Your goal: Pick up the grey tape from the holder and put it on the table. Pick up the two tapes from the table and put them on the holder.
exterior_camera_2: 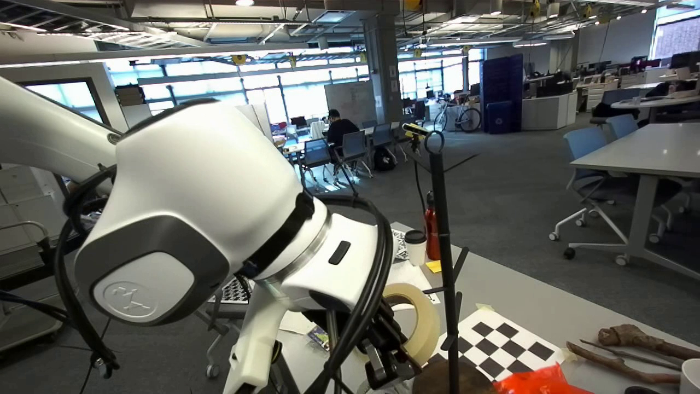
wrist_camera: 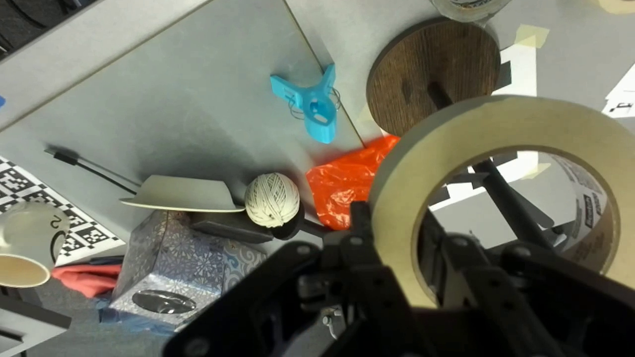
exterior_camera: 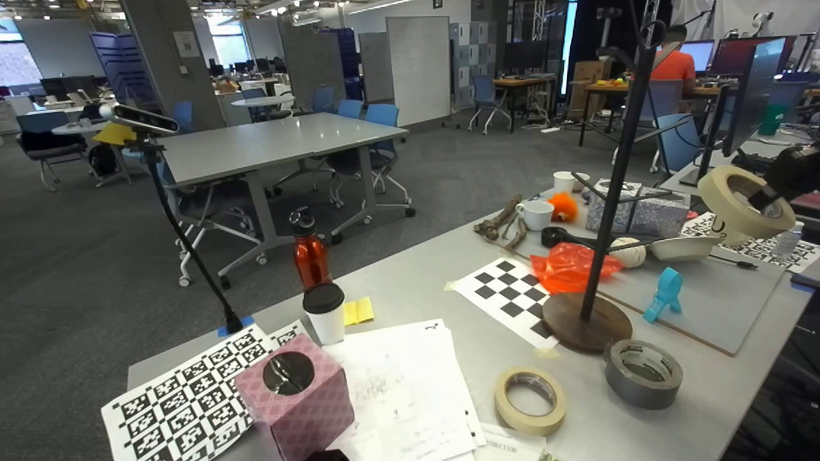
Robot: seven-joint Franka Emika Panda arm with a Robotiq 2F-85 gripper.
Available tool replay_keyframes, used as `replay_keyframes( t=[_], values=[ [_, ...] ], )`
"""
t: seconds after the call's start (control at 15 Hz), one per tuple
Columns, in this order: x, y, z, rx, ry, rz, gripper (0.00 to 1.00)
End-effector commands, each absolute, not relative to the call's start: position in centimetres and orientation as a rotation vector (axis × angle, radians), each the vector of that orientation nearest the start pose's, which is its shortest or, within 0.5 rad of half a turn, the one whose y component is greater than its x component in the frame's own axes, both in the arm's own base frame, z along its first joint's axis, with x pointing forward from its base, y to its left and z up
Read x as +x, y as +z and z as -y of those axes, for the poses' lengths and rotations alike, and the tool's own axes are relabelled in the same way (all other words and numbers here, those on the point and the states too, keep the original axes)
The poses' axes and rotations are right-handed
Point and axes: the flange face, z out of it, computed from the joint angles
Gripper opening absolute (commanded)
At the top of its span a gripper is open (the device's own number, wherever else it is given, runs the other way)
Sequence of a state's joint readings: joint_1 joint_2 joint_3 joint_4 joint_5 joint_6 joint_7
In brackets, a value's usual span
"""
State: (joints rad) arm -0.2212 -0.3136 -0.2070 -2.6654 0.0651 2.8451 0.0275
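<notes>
Our end effector [wrist_camera: 396, 218] grips 1 cream tape [wrist_camera: 506, 124], and branches [exterior_camera_2: 461, 262] on the holder [exterior_camera_2: 444, 230] could snag it if we lower it off-centre.

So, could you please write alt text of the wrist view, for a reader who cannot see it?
A gripper holds a cream tape roll over a table. Behind it, a black pole, partly seen through the roll's hole, stands on a round brown base. Nearby are a blue clip, orange-red plastic and a ball of string.
</notes>
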Motion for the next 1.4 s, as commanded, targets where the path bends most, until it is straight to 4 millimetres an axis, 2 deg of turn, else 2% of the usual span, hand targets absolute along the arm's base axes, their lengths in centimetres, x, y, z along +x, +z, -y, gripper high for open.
replay_keyframes(
  t=[0.0, 0.53, 1.27, 1.33],
  values=[
    [39.4, 41.7, 18.8, -2.885, -0.849, -0.826, 0.06],
    [38.8, 45.2, 19.5, -2.814, -0.980, -0.858, 0.06],
    [38.0, 48.6, 18.6, -2.720, -1.099, -0.847, 0.06],
    [38.3, 47.4, 18.9, -2.783, -1.048, -0.843, 0.26]
  ],
)
